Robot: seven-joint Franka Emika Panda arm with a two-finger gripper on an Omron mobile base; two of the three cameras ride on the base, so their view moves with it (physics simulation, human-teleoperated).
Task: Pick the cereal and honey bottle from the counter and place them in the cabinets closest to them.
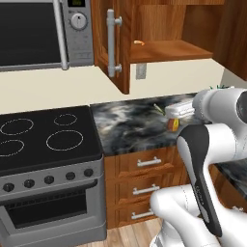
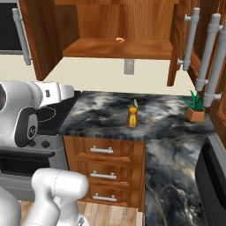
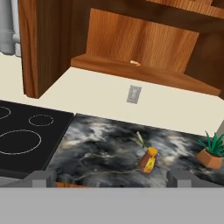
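Where counter [image 2: 110,115] runs: one honey bottle [image 2: 132,118], one plant [image 2: 194,109].

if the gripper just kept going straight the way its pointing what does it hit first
Probably the counter, just left of the honey bottle. The hand view looks forward and down between the open gripper fingertips, with nothing nearer in that line. Depth is unclear, so it could graze the bottle.

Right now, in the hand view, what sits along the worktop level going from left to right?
Black stovetop → marbled counter → thin green stalk → honey bottle → small potted plant.
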